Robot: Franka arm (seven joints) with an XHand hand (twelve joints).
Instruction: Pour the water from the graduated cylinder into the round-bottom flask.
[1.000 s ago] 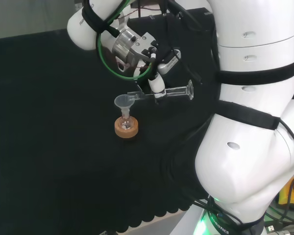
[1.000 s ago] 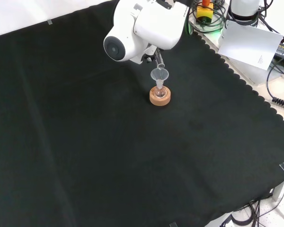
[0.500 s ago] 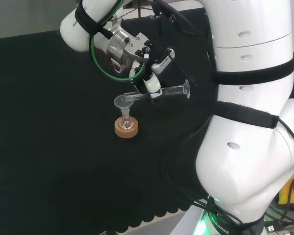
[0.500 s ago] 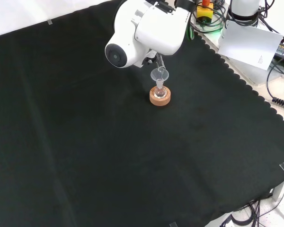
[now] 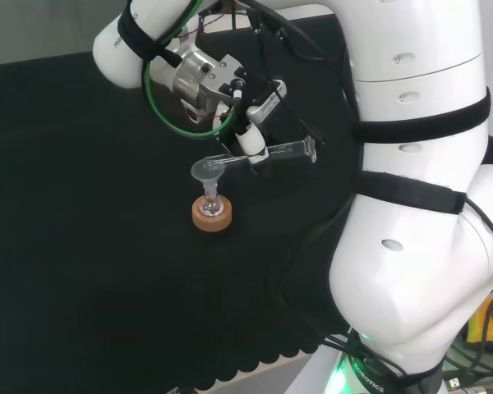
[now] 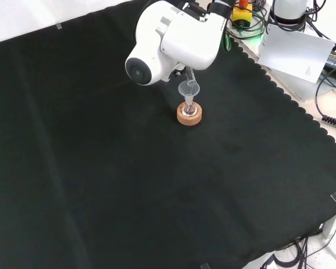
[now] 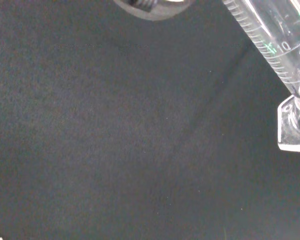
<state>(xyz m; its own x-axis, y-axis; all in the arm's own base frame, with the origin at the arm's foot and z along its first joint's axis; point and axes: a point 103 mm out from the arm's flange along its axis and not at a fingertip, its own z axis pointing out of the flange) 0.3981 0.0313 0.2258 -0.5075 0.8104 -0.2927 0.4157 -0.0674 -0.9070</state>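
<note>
In the head view the hand (image 5: pixel 255 105) is shut on a clear graduated cylinder (image 5: pixel 281 151), fingers curled round its middle. The cylinder lies almost level, its foot a little raised to the right and its mouth dipped over a clear funnel (image 5: pixel 205 170). The funnel stands in the neck of a small round-bottom flask (image 5: pixel 211 205) on a cork ring (image 5: pixel 211 217). In the front view the funnel (image 6: pixel 189 88), flask (image 6: pixel 189 106) and cork ring (image 6: pixel 189 116) sit just below the arm's big white link (image 6: pixel 176 36). The wrist view shows the cylinder's scale (image 7: pixel 266 39) and foot (image 7: pixel 292 128) close up.
The arm's white links (image 5: pixel 419 205) stand at the right of the head view. In the front view the cloth's scalloped edge (image 6: pixel 280 92) runs along the right, with a white sheet of paper (image 6: pixel 297 51) and cables beyond it. Black cloth surrounds the cork ring.
The hand has shifted a little to the left in the head view. The cylinder has tipped further, its foot rising and its mouth coming down over the funnel.
</note>
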